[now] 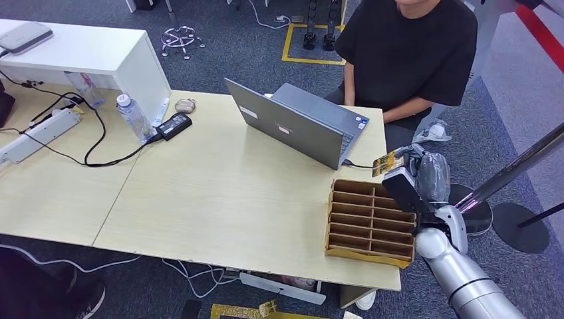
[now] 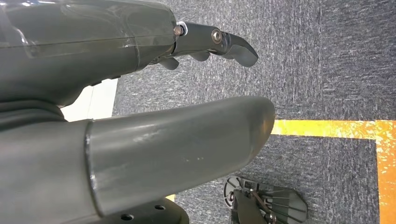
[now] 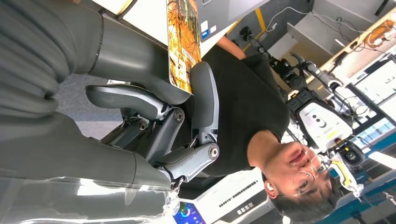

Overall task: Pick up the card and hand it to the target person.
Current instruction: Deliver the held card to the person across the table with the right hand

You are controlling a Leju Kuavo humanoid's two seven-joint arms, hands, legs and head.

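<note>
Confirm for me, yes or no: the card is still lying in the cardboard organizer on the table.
No: the right hand pinches the card between thumb and a finger, clear of the cardboard organizer.

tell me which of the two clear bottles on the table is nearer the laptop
The capped bottle beside the black power adapter; the other bottle lies farther from the laptop, against the white shelf.

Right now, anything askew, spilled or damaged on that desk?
Nothing spilled or damaged. The cardboard organizer sits square at the table's front right corner, its compartments looking empty. The right hand pinches the card between thumb and a finger, beside the laptop, in front of the person.
</note>
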